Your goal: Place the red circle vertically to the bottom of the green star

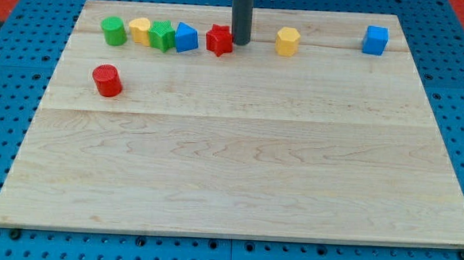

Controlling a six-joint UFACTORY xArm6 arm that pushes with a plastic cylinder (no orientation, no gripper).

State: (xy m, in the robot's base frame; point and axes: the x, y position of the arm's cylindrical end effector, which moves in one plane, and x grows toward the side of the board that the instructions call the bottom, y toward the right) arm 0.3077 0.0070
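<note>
The red circle (107, 81) stands alone on the wooden board at the view's left, below and left of a row of blocks near the top edge. In that row the green star (162, 36) sits between a yellow block (140, 30) and a blue block (187, 38). My tip (240, 43) is at the top centre, just right of a red star (219, 40), touching or almost touching it, and far right of the red circle.
The row starts with a green cylinder (114, 31) at the far left. A yellow hexagon (287, 41) lies right of my tip. A blue cube (375, 40) sits at the top right. The board (238, 170) lies on a blue pegboard table.
</note>
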